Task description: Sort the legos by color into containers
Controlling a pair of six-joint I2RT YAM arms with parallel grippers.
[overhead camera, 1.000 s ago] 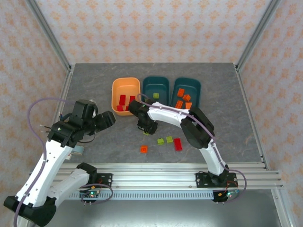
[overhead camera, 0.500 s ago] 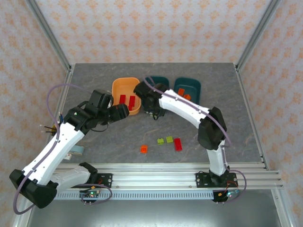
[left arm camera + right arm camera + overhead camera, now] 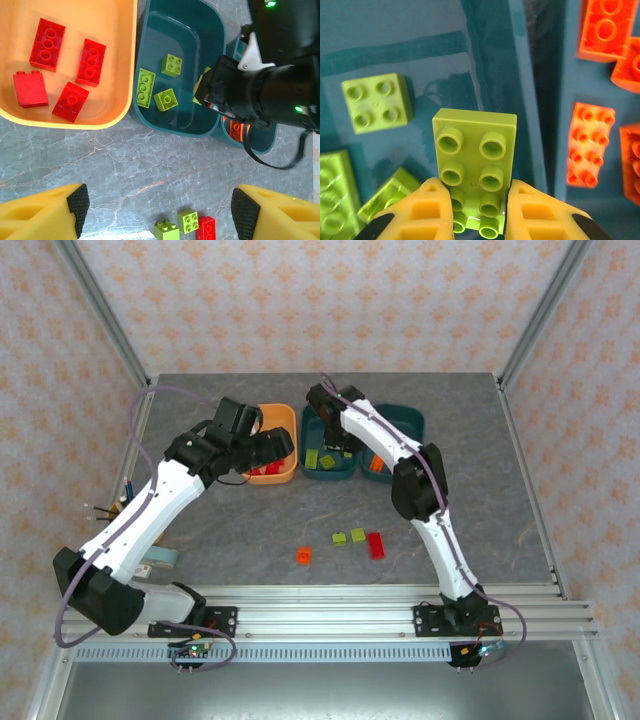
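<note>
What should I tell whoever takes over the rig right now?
Left gripper: open, empty, above the table near the trays.
Right gripper: shut on a green brick over the middle teal tray.
Done: red bricks in the orange tray, green ones in the middle tray, orange ones in the right teal tray.
To do: release the held brick; sort the loose orange brick, two green bricks, red brick on the table.

Top view: left arm point(image 3: 165, 490) covers part of orange tray point(image 3: 280, 480) and some red bricks point(image 3: 262, 470). Right arm point(image 3: 372, 435) hides most of right tray point(image 3: 412, 430).
Left wrist view: orange brick point(image 3: 235, 131) half behind right arm; red brick point(image 3: 206, 227) on counter point(image 3: 125, 165) cut by bottom edge.
Right wrist view: green brick point(image 3: 474, 150), lower end hidden between jaws; orange bricks point(image 3: 630, 67) cut by right edge; long green brick point(image 3: 332, 195) cut by left edge.
</note>
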